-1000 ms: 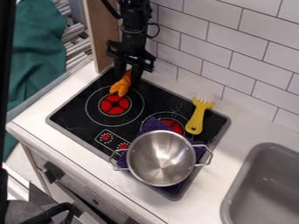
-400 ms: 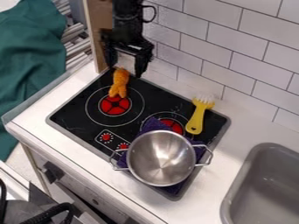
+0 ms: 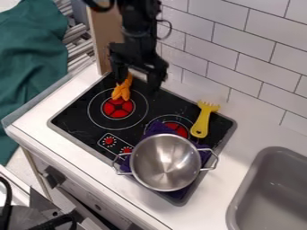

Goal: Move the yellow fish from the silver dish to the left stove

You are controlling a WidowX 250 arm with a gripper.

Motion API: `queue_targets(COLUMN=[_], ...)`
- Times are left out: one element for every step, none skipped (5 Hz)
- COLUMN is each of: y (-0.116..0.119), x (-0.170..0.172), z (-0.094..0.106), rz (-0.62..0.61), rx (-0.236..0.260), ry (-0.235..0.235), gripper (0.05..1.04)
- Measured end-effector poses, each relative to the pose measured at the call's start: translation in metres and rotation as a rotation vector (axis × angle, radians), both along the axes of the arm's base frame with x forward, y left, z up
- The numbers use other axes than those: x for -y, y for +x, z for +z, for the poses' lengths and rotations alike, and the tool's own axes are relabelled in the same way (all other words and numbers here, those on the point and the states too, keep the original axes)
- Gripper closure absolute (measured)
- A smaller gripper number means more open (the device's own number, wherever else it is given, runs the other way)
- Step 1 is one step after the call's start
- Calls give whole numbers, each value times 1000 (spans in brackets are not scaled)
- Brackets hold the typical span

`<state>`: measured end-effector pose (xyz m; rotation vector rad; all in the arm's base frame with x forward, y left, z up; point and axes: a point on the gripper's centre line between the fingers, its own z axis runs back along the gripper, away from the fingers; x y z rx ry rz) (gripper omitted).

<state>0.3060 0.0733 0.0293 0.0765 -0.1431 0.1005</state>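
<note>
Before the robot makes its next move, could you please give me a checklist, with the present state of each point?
1. Silver pot holds no toy: ok, its inside is bare.
2. Orange toy is at the left burner: ok, its lower end reaches the red centre.
3. Whole toy is inside the burner's white outer ring: not ok, its upper end extends past the ring toward the wall.
4. Gripper is open: ok, its fingers are spread wider than the toy.
5. No finger touches the toy: cannot tell, one finger overlaps its upper end in this view.
6. Yellow utensil is away from the toy: ok, it lies by the right burner.
</note>
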Motion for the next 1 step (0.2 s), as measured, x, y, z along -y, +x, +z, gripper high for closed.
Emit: queue_targets(y=[-9], x=[12], z=[-8], rz=[0], rx=[-15], ry=[12], gripper=[79])
